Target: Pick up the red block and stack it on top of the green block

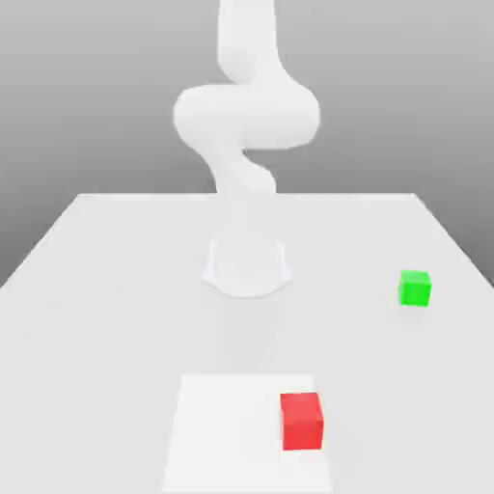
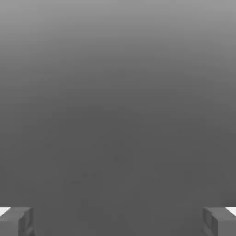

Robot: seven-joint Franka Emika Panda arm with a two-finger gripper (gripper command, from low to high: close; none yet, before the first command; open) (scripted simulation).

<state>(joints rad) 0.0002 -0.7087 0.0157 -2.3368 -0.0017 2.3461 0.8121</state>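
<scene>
The red block lies on the white table near its front edge, a little toward the exterior view's right. The green block rests further back on the exterior view's right, well apart from the red one. The white arm rises from its base at the table's middle and runs up out of that view. In the hand view my gripper is open, its two grey fingertips far apart, with nothing between them and plain grey background behind.
A paler rectangular patch lies under and beside the red block at the table's front. The table's side edges narrow toward the back.
</scene>
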